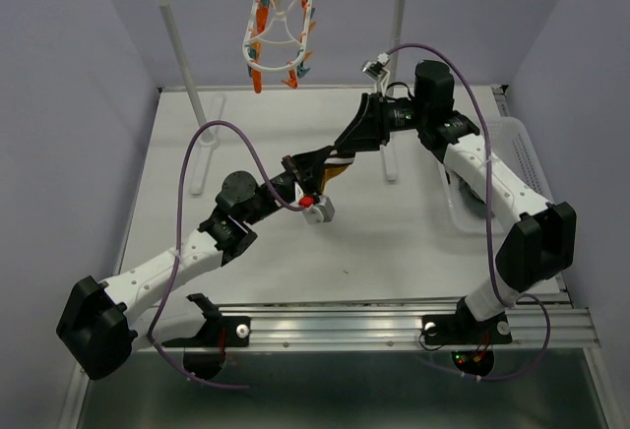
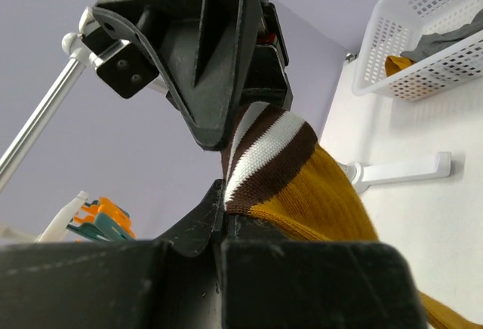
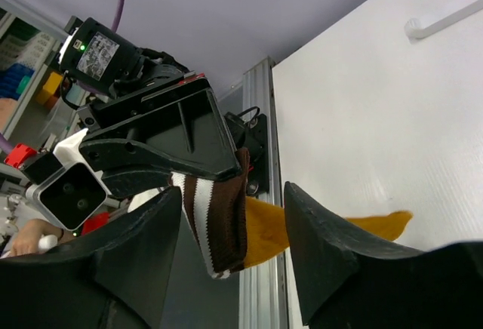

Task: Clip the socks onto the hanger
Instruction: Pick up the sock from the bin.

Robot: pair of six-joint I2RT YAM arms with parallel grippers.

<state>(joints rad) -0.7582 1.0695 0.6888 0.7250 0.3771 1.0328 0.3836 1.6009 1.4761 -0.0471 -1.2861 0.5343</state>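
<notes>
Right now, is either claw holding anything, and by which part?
The left gripper pinches the striped mustard sock by its brown-and-white cuff. The right gripper straddles that cuff, jaws apart.

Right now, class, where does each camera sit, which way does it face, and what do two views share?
Top external: above and behind the robot, looking down on the white table, left arm, right arm and white plastic clip hanger.
Left wrist: faces the back wall past the left gripper, shut on the mustard fabric sock with striped cuff.
Right wrist: faces the left gripper between the open fingers of the right gripper.
Both wrist views share that cuff.
</notes>
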